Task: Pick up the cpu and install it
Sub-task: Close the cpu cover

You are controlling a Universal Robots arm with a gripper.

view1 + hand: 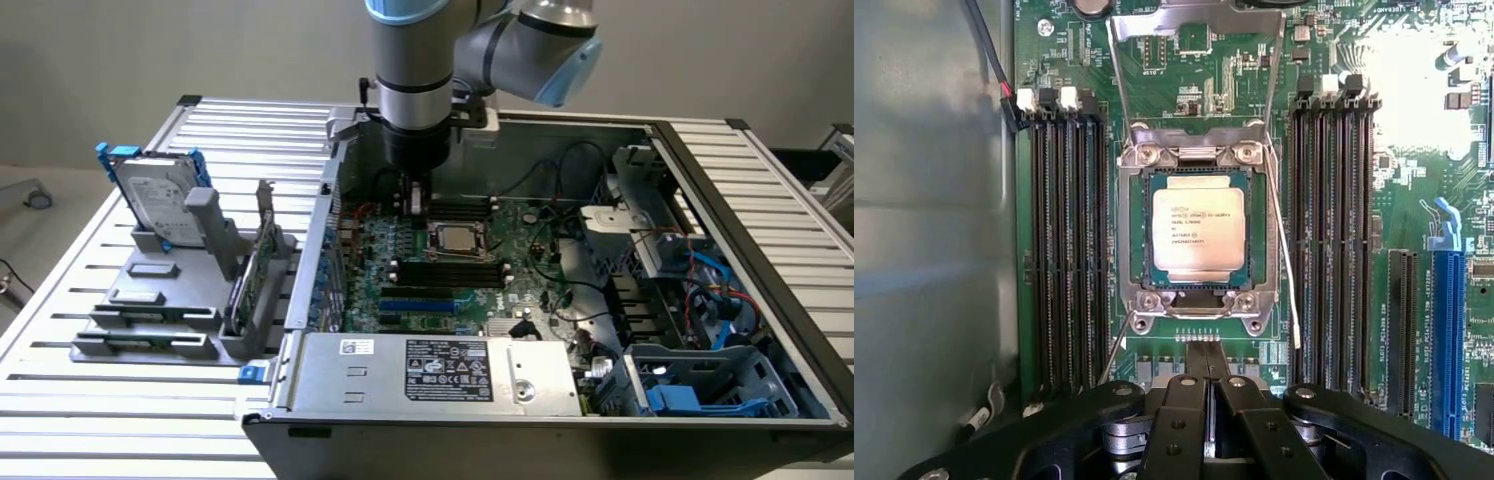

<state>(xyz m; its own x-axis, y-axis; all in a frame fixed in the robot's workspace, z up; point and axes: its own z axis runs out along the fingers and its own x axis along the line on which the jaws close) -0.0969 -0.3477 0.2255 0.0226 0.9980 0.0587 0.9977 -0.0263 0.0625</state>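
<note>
The cpu [1198, 235], a small square chip with a shiny silver top and printed text, lies flat in the motherboard socket [1134, 235], whose metal retention frame stands lifted open. In the exterior view the cpu [454, 240] sits mid-board inside the open computer case. My gripper [1206, 350] hovers just beside the socket's edge, its black fingers [1176, 420] pressed together with nothing between them. From the exterior view, the gripper [416, 197] hangs low over the board, slightly to the exterior view's left of the cpu and behind it.
Black memory slots [1064, 250] flank the socket on both sides. The grey case wall [934, 250] stands close by. A blue expansion slot [1451, 320] lies further off. A silver hard drive with blue brackets [158, 200] stands on a grey rack outside the case. The power supply [441, 370] fills the case's front.
</note>
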